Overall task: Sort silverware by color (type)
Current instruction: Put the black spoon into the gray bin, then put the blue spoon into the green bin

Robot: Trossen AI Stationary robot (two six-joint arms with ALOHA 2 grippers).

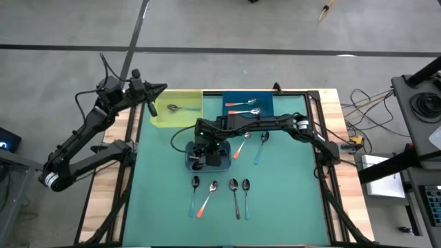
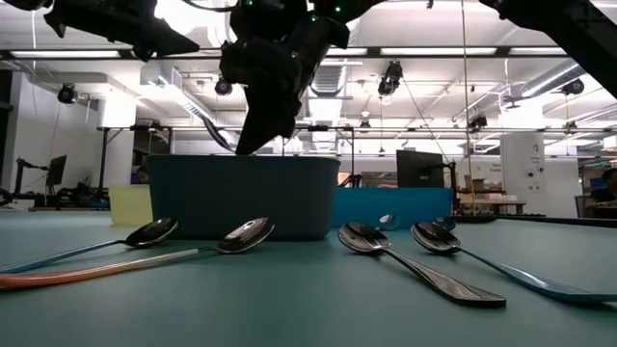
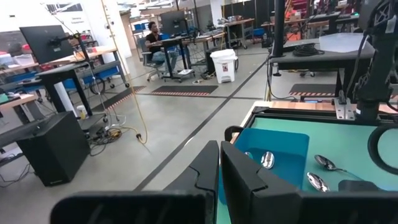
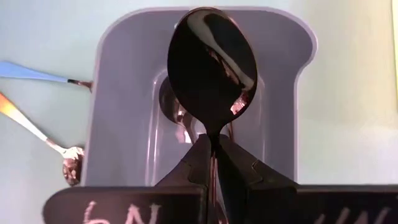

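Held spoon: all-dark metal spoon [image 4: 211,68], bowl up, hanging over the grey bin [image 4: 118,93]; another dark spoon already lies in it
Handling: by my judgement light, rigid and slick; the thin neck below the bowl is the surest hold
Right pincer [image 4: 213,163]: closed tight on that neck, above the bin [image 1: 209,157] near mid-worktop
Loose spoons: four [image 1: 219,187] on the green worktop [image 1: 289,207] near the front, two [image 1: 252,146] beside the arm; mixed orange, blue, dark
Other bins: yellow [image 1: 176,110] and blue [image 1: 248,103], spoons inside
Left pincer [image 3: 219,177]: closed, empty, off the worktop's corner
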